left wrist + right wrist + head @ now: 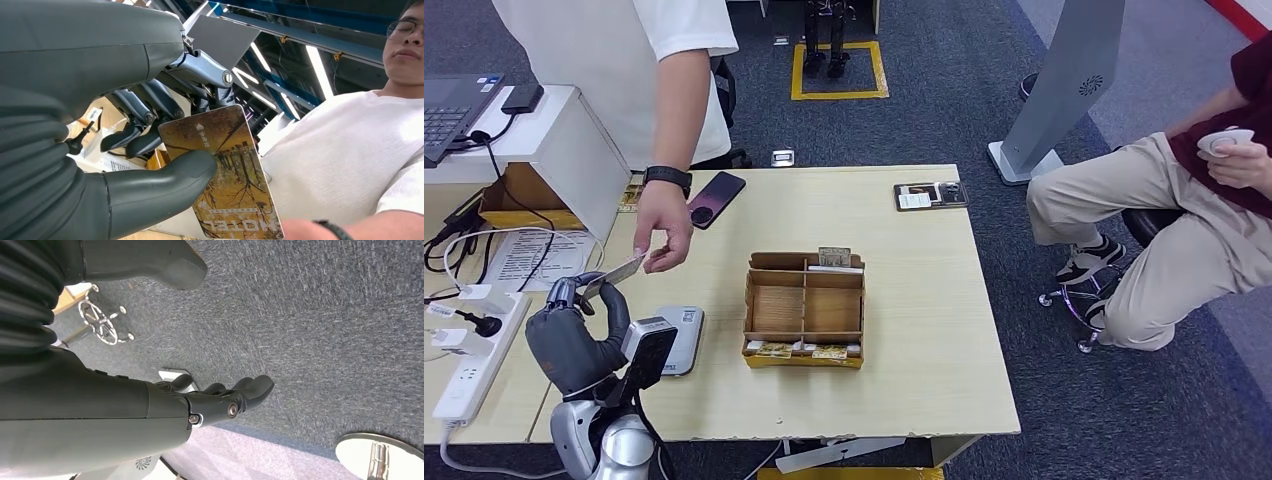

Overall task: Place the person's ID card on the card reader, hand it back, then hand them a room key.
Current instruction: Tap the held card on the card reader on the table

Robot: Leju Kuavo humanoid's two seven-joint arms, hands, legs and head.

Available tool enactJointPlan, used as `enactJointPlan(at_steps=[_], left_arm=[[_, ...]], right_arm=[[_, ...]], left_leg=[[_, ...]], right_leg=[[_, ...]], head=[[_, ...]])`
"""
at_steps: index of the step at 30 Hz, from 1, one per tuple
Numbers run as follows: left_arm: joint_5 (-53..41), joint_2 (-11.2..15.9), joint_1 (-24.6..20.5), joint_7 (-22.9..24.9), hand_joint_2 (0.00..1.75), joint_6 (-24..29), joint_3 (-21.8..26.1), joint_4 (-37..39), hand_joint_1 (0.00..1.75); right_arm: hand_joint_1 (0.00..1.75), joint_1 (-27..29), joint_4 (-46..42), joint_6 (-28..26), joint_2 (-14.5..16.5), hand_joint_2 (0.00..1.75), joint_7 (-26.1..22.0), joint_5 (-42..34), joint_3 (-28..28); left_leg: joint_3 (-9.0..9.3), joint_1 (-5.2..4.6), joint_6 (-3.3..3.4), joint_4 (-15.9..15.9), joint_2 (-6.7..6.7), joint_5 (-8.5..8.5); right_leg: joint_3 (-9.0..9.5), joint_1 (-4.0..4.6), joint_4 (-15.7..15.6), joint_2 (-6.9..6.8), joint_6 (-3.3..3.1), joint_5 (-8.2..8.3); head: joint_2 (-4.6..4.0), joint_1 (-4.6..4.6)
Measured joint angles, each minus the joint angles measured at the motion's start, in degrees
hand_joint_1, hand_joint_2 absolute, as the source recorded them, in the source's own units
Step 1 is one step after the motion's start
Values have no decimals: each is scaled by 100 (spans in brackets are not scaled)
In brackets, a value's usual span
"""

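My left hand (pixel 574 335) is raised over the table's left end and pinches a room key card (pixel 616 271) between its thumb and fingers. The card (pixel 230 170) is brown and gold with a tree picture and the word HOTEL. A person in a white shirt stands across the table, and their hand (pixel 664 228) holds the card's other end. The grey card reader (pixel 686 335) lies flat on the table just right of my left hand (pixel 125 165). My right hand (pixel 220 400) hangs over the dark carpet with its fingers apart and nothing in it.
A cardboard organiser box (pixel 804 308) with more key cards stands mid-table. A dark phone (pixel 716 198) lies near the person. A black card holder (pixel 931 195) sits at the far edge. A power strip (pixel 469 365) and cables lie left. Another person (pixel 1184 200) sits at right.
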Motion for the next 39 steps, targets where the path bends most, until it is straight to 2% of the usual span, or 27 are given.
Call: enactJointPlan(at_steps=[7, 12, 18, 26, 39], left_arm=[[-67, 0, 0, 4, 175, 1, 2, 2, 175], [-855, 1, -1, 97, 175, 2, 164, 1, 175], [-1079, 0, -1, 120, 175, 4, 379, 1, 175], [-1121, -3, -6, -80, 175, 4, 1013, -44, 175], [-983, -14, 14, -217, 175, 4, 1673, -232, 175]], right_arm=[[0, 0, 39, 0, -4, 175, -8, -13, 10], [0, -1, 102, 0, -27, 175, -20, -14, 28], [0, -6, 160, 2, -58, 175, -28, -27, 68], [0, -7, 193, 2, -81, 175, -27, -120, 85], [0, -4, 213, 1, -101, 175, -28, -242, 107]], left_leg=[[0, 0, 0, 0, 0, 0], [0, 0, 0, 0, 0, 0], [-1, 0, 0, 0, 0, 0], [-1, 1, 0, 0, 0, 0], [-2, 1, 0, -1, 0, 0]], right_leg=[[0, 0, 0, 0, 0, 0], [0, 0, 1, 0, 0, 0], [0, 0, 1, 0, 0, 0], [0, 1, 1, 1, 0, -1], [0, 1, 1, 0, 0, -1]], head=[[1, 0], [0, 0], [0, 1], [0, 0], [0, -1]])
